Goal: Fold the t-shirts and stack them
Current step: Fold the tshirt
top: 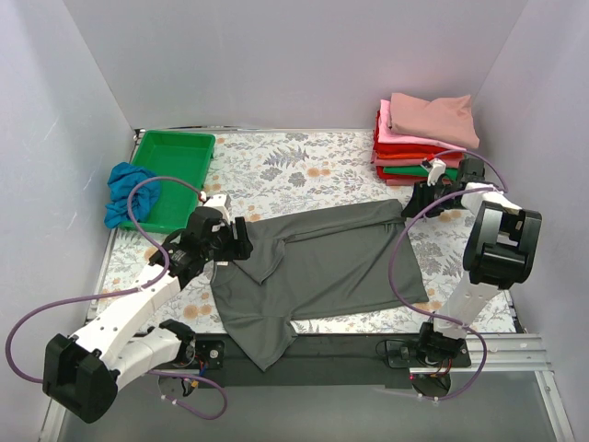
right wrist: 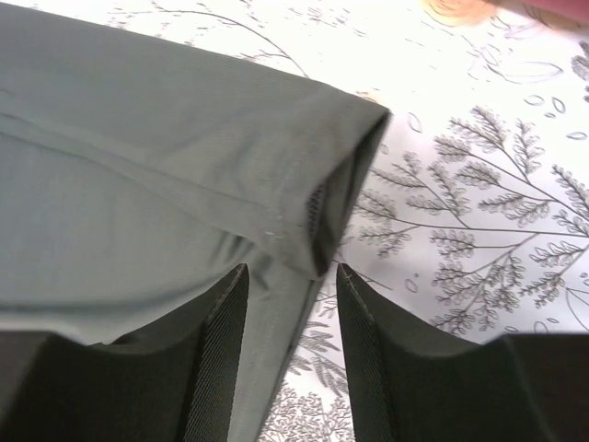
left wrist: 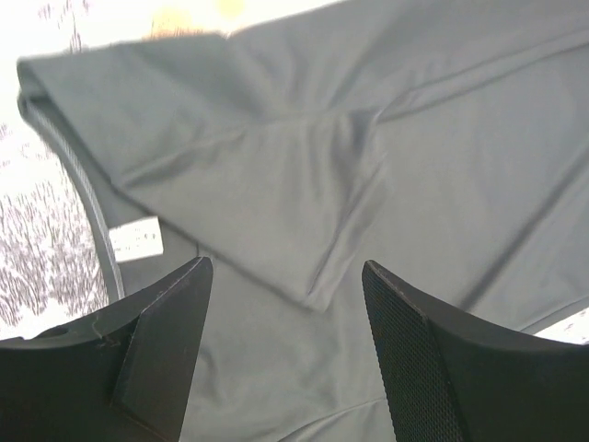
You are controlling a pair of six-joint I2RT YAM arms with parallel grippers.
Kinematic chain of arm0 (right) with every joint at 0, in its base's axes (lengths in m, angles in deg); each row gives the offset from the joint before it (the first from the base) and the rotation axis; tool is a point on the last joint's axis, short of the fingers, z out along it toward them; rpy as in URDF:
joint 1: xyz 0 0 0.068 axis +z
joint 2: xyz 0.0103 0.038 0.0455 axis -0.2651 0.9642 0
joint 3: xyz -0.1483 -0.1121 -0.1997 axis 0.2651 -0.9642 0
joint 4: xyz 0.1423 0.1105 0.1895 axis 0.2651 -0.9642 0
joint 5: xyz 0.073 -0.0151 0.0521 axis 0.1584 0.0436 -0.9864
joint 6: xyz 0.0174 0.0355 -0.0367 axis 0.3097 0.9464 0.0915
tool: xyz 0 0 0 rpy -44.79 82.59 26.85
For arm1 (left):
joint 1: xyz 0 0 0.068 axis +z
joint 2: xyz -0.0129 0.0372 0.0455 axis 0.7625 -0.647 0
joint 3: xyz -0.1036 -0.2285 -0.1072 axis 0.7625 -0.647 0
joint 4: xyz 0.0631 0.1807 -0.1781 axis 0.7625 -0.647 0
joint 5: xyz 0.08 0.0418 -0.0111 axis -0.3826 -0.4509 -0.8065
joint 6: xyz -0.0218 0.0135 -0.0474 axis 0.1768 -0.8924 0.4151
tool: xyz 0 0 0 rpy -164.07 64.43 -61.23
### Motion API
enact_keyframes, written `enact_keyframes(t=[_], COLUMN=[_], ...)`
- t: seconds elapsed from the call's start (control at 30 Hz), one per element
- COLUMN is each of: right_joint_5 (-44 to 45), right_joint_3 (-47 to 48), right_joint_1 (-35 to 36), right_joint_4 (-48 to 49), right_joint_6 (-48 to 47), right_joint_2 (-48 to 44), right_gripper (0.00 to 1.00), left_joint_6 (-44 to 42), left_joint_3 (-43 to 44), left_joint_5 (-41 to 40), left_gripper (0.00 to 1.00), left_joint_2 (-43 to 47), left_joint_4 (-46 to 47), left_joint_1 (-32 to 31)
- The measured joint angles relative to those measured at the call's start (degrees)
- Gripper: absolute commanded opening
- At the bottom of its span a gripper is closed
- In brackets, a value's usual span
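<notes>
Both the left gripper (left wrist: 285, 269) and right gripper (right wrist: 291, 273) stand spread over the charcoal t-shirt (top: 331, 262), lying on the tabletop (top: 276, 166) right of the green tray (top: 175, 161); closing shallowly might catch one layer, skewing the fold

Grey t-shirt (top: 322, 267) matt smooth cloth; tray (top: 179, 157) glossy plastic.

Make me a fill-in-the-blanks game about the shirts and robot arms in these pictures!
The spread-out t-shirt on the table is dark ____.
The crumpled blue t-shirt lies partly in the ____ tray.
The stack of folded t-shirts sits at the table's far ____ corner.
The left gripper and right gripper both have their fingers ____.
Missing words: grey, green, right, open.
</notes>
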Motion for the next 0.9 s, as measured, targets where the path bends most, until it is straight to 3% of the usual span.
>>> enact_keyframes(t=[0.3,0.43,0.47,0.5,0.9], right_joint_5=[1.4,1.0,1.0,1.1,8.4], right_joint_3=[2.2,2.5,2.5,2.5,-1.5], right_joint_1=[1.1,1.8,1.9,1.9,1.8], right_joint_4=[0.1,0.1,0.0,0.0,-0.4], right_joint_6=[0.6,0.6,0.7,0.5,-0.7], right_joint_2=[3.5,3.9,3.9,4.0,1.1], right_gripper=[0.45,0.21,0.06,0.01,0.04], left_joint_6=[1.0,1.1,1.1,1.1,1.4], left_joint_3=[-1.2,-1.2,-1.2,-1.2,-1.2], left_joint_5=[0.1,0.1,0.1,0.1,0.1], left_gripper=[0.65,0.65,0.65,0.65,0.65], left_joint_2=[-1.7,-1.8,-1.8,-1.8,-1.8], left_joint_4=[0.2,0.3,0.4,0.5,0.8], left_joint_1=[0.0,0.0,0.0,0.0,0.0])
